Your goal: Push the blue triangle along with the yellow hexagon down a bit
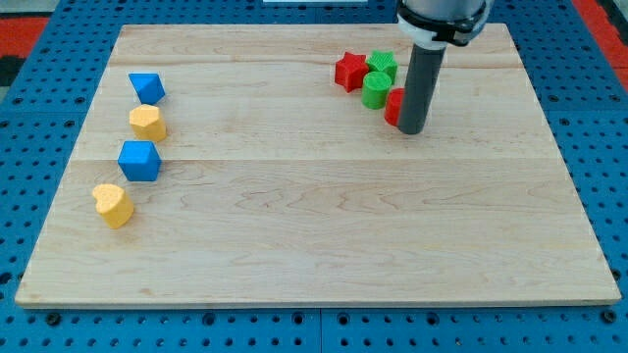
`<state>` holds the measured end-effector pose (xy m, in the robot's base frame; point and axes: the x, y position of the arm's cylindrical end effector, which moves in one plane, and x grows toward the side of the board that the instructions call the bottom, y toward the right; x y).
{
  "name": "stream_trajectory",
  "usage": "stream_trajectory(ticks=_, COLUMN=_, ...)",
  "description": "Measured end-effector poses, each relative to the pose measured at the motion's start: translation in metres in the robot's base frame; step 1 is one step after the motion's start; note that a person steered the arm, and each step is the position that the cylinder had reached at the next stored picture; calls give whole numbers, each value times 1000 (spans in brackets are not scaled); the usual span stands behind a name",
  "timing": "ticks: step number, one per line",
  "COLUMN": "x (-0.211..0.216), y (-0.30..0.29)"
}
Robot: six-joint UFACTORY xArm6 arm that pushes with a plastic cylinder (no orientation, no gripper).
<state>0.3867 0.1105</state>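
The blue triangle (146,87) lies near the board's left edge, towards the view's top. The yellow hexagon (148,123) sits just below it, almost touching. My tip (410,130) rests on the board far to the view's right of both, at the upper right. It stands against a red block (393,105) that the rod partly hides.
A blue cube (139,160) and a yellow heart-like block (113,205) lie below the hexagon along the left side. A red star (350,71), a green star (383,65) and a green round block (376,90) cluster left of my rod. The wooden board (324,235) sits on a blue pegboard.
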Motion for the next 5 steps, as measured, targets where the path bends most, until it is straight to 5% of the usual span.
stream_trajectory(ticks=4, x=-30, y=-3)
stream_trajectory(ticks=5, x=20, y=-26)
